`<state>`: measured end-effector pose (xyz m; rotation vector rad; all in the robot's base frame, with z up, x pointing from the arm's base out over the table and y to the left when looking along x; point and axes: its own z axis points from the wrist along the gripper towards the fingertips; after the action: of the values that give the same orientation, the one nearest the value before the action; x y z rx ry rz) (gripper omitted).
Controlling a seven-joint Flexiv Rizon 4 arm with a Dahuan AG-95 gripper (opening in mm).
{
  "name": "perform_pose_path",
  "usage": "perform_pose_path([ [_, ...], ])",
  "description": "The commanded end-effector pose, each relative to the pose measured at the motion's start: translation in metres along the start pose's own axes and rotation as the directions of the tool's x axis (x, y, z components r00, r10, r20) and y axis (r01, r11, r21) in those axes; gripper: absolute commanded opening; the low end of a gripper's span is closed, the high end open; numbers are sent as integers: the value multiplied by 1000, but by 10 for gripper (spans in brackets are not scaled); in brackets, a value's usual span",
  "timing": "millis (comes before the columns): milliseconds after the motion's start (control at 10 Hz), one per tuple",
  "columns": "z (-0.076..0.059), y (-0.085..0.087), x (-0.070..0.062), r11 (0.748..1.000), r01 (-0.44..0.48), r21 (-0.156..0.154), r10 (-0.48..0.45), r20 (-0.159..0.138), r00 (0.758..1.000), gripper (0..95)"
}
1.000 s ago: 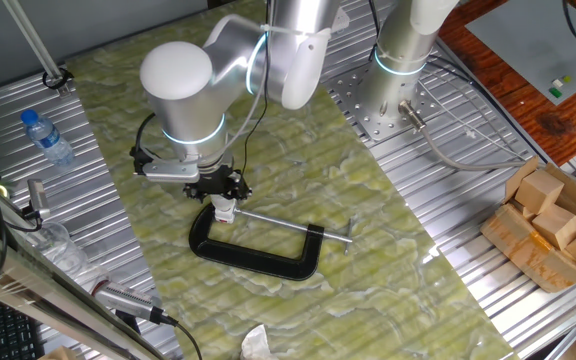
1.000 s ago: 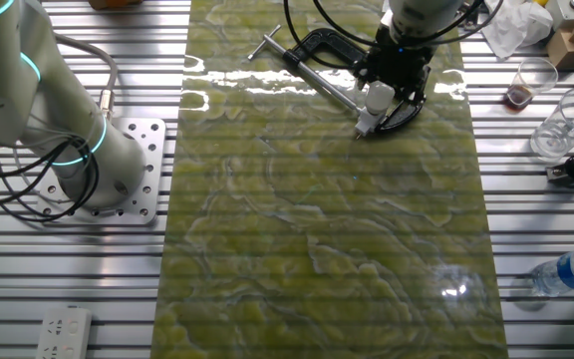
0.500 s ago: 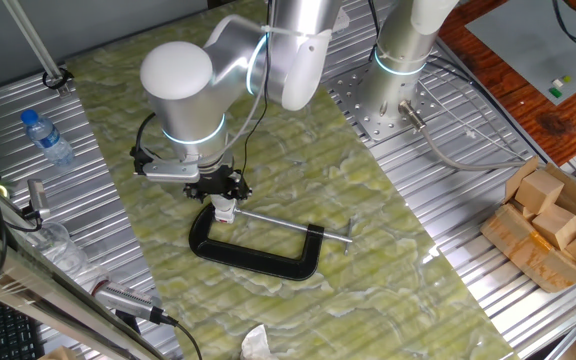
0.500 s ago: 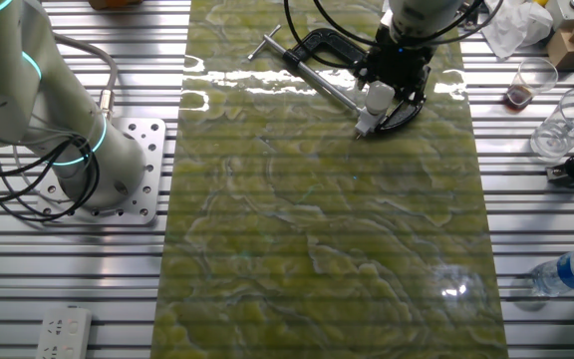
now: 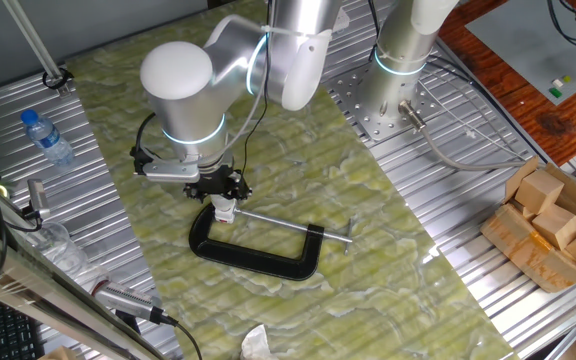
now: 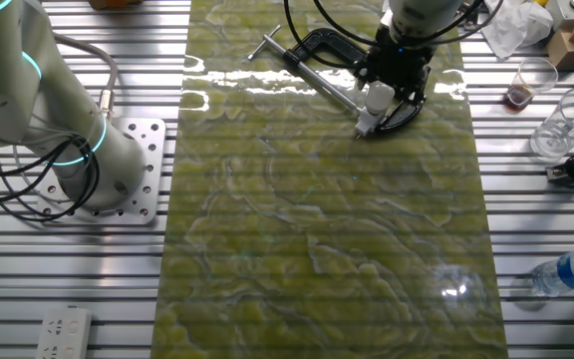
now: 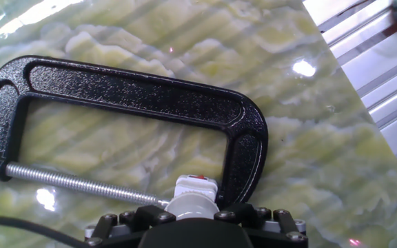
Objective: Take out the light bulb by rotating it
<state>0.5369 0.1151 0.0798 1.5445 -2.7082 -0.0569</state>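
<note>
Light bulb (image 5: pixel 225 207): inside black clamp (image 5: pixel 268 256), at screw end, on bench (image 6: pixel 317 229). Gripper (image 6: pixel 387 88): directly over bulb; jaws partly open. Water bottle (image 5: pixel 46 137): well apart, bench edge.

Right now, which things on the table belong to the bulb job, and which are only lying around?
For the job: light bulb, gripper over it, black clamp holding its socket.
Lying about: water bottle, wooden blocks, plastic cup.
</note>
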Motion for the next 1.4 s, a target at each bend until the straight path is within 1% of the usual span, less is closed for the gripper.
perform_pose_path([
  [100,0,0,0,817,-575,-55,576,23,817,570],
  [500,-1,0,0,812,-581,-56,582,22,813,570],
  [700,-1,0,0,793,-606,-60,608,20,794,570],
  [800,-1,0,0,768,-637,-71,639,22,769,570],
  [900,-1,0,0,756,-650,-74,653,22,757,570],
  [1100,-1,0,0,709,-701,-75,704,16,710,570],
  [1200,-1,0,0,694,-716,-74,719,14,695,570],
  [1300,-1,0,0,688,-722,-73,724,13,689,570],
  [1400,-1,0,0,676,-734,-68,736,14,677,570],
])
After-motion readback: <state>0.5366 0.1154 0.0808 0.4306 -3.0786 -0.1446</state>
